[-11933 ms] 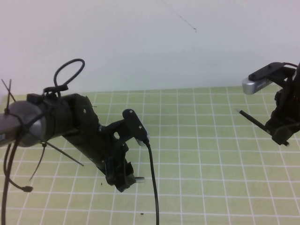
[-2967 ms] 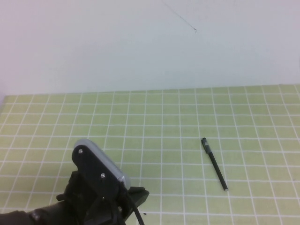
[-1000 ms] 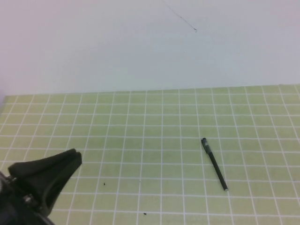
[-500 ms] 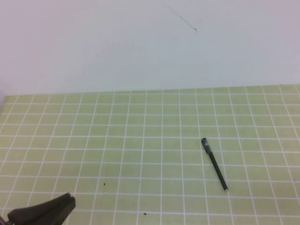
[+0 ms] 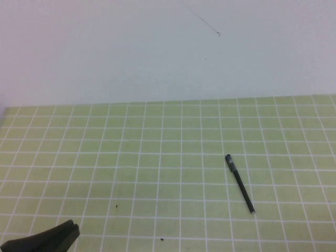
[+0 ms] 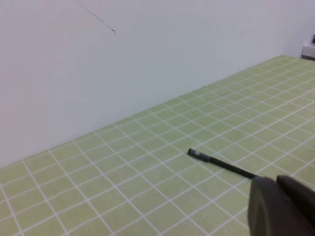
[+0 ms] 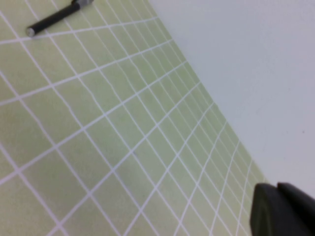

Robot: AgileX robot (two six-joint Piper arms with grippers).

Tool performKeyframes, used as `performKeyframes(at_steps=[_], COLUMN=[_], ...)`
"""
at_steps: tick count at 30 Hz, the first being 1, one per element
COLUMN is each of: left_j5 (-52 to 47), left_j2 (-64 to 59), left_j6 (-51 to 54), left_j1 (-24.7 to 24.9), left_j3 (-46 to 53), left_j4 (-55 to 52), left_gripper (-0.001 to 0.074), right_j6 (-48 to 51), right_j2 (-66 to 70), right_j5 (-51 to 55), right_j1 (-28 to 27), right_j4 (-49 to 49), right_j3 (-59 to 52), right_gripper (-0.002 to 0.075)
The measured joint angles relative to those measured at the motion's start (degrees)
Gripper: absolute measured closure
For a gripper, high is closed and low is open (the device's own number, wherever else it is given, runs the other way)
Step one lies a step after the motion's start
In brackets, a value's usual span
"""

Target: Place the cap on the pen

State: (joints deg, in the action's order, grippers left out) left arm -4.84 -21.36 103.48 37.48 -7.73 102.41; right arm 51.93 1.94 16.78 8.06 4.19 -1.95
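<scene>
The pen (image 5: 240, 184) is a thin black stick lying flat on the green grid mat (image 5: 157, 157), right of the middle. Its thicker end points to the far side and its small light tip to the near side. It also shows in the left wrist view (image 6: 221, 164) and the right wrist view (image 7: 55, 17). No separate cap is in view. My left gripper (image 6: 276, 181) is shut and empty, well short of the pen; its black tip shows at the near left corner in the high view (image 5: 50, 239). My right gripper (image 7: 277, 189) is shut and empty, far from the pen and outside the high view.
A white wall (image 5: 168, 52) rises behind the mat's far edge. Small dark specks (image 5: 161, 240) lie on the mat near the front.
The left arm has drawn back toward the near left corner and has almost left the high view. The pen has moved.
</scene>
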Motion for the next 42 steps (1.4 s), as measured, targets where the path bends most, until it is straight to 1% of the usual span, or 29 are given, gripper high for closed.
performKeyframes(at_steps=[5, 30, 33, 35, 38, 42], left_j5=[0.00, 0.00, 3.45, 5.16, 6.44, 5.75], left_j2=[0.00, 0.00, 0.92, 2.38, 5.35, 9.90], left_j6=[0.00, 0.00, 4.52, 3.91, 3.24, 2.67], left_j1=[0.00, 0.00, -0.20, -1.84, -6.12, -14.14], left_j3=[0.00, 0.00, -0.14, -0.14, -0.14, -0.14], left_j4=[0.00, 0.00, 0.55, 1.08, 2.59, 2.59], left_gripper=[0.0734, 0.0734, 0.0734, 0.0734, 0.0735, 0.0734], right_j6=[0.00, 0.00, 0.00, 0.00, 0.00, 0.00], right_j2=[0.00, 0.00, 0.00, 0.00, 0.00, 0.00], right_j5=[0.00, 0.13, 0.13, 0.13, 0.13, 0.13], right_j1=[0.00, 0.00, 0.00, 0.00, 0.00, 0.00], right_j4=[1.64, 1.64, 1.64, 1.64, 1.64, 1.64], right_j3=[0.00, 0.00, 0.00, 0.00, 0.00, 0.00], right_gripper=[0.0729, 0.0729, 0.0729, 0.0729, 0.0729, 0.0729])
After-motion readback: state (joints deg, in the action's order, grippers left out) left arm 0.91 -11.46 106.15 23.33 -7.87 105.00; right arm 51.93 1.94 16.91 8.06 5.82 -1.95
